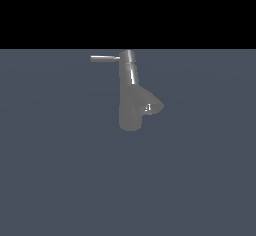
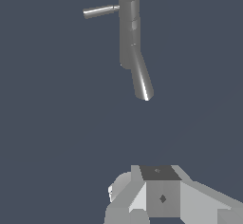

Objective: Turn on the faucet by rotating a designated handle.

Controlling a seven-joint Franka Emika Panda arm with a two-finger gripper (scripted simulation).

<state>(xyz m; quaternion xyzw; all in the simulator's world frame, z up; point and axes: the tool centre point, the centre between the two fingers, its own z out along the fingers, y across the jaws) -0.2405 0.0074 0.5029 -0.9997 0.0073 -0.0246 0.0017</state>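
Note:
The faucet point(image 1: 131, 87) is a grey shiny upright column on the flat grey-blue floor, with a flared cone spout point(image 1: 151, 106) low down, pointing to the exterior view's right. The handle point(image 1: 104, 58) is a thin straight rod sticking from the top cap towards the exterior view's left. The wrist view shows the faucet point(image 2: 129, 28), its spout point(image 2: 141, 83) and its handle point(image 2: 99, 11) at a distance. Only part of my gripper point(image 2: 159, 182) shows, at the edge of the wrist view, well apart from the faucet and holding nothing. Its jaws are not clearly visible. The arm is out of the exterior view.
A plain grey-blue floor point(image 1: 60, 170) surrounds the faucet on all sides. A black background lies beyond the floor's far edge in the exterior view.

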